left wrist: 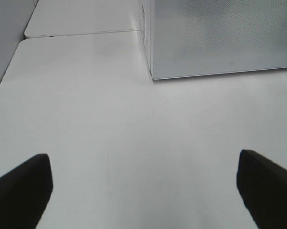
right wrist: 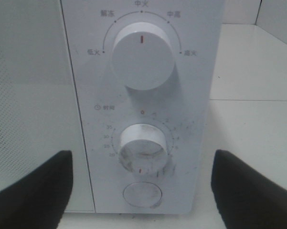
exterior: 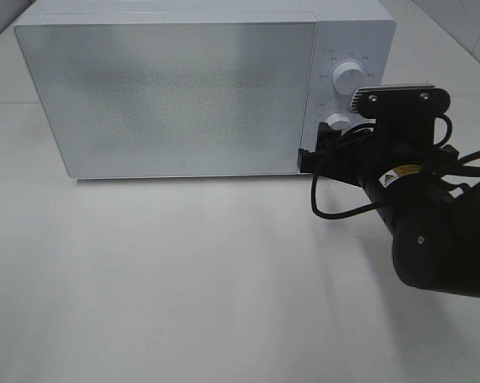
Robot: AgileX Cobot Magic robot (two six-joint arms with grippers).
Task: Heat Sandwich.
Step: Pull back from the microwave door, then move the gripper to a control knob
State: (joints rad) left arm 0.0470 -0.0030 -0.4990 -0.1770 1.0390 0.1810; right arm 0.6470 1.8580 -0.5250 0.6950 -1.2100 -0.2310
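Note:
The sandwich is out of view. A white microwave [exterior: 168, 88] stands at the back of the table with its frosted door [exterior: 172, 96] shut. My right gripper [exterior: 319, 153] hovers open right in front of the control panel. In the right wrist view, the right gripper [right wrist: 141, 164] frames the lower timer knob [right wrist: 142, 145], whose red mark points downward, without its fingers touching it. Above it sits the power knob [right wrist: 143, 55], and below it a round button [right wrist: 142, 194]. My left gripper [left wrist: 143, 160] is open over bare table, near the microwave's left front corner [left wrist: 153, 76].
The white tabletop [exterior: 184, 271] stretches in front of the microwave. The right arm's black body and cables [exterior: 431, 231] fill the right side. A seam between two table panels [left wrist: 86, 33] runs past the microwave's left side.

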